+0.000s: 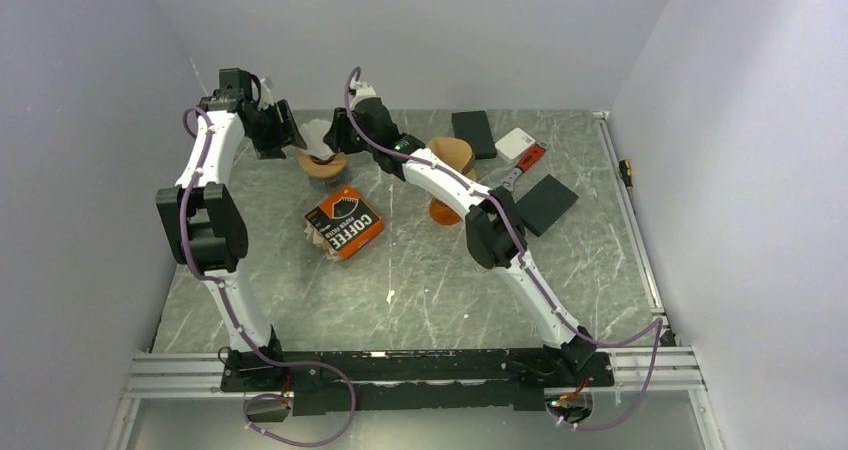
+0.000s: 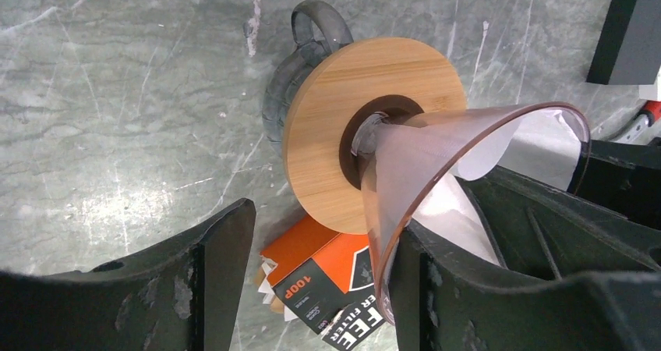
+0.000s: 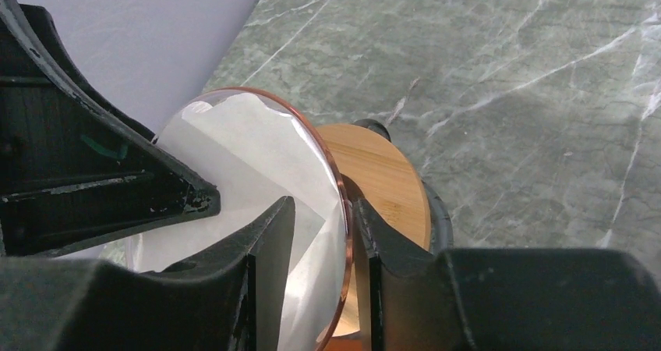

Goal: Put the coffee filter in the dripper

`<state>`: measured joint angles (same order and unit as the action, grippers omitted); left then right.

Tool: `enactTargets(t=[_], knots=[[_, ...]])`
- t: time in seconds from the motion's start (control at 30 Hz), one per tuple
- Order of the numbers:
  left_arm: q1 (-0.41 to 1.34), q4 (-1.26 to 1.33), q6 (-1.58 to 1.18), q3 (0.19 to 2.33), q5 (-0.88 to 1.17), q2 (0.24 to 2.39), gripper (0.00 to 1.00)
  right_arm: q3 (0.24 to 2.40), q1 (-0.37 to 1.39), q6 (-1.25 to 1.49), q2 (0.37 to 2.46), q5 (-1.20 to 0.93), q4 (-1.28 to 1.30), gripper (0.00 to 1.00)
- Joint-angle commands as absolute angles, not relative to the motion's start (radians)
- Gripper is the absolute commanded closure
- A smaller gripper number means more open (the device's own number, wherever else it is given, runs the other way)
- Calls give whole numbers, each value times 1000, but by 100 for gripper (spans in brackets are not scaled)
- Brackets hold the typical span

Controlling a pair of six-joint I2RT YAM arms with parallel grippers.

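Filter (image 3: 249, 156) inside dripper (image 2: 413, 160), left hand (image 2: 323, 226) apart beside it, right hand (image 3: 323, 207) straddling its rim, grip unclear.

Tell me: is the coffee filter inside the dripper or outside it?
Inside. The white coffee filter lies within the translucent dripper; both wrist views show paper behind its wall.

Bright, even light; soft shadows; nearest foreground slightly blurred.

Table count, seen from above.
Two robot arms (image 1: 205, 220); one dripper (image 1: 322, 160) with one paper filter (image 1: 318, 136), upper centre; one orange filter box (image 1: 343, 222), centre; two black blocks (image 1: 473, 133), upper right; one white box (image 1: 517, 144).
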<state>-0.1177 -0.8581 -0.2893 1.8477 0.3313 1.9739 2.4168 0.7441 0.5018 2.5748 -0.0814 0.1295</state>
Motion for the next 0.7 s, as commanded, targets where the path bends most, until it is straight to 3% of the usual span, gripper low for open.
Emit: enactTargets(t=[0.0, 0.13, 0.37, 0.67], knots=[[-129, -871, -262, 1887, 226, 1943, 35, 2415, 739, 468, 2507, -53, 162, 64], [-129, -858, -263, 1884, 251, 1924, 34, 2380, 739, 463, 2474, -89, 143, 57], [-128, -827, -261, 1892, 318, 1845, 25, 2317, 738, 475, 2388, -137, 132, 30], [-129, -795, -290, 1889, 398, 1774, 26, 2281, 733, 484, 2316, -154, 135, 15]])
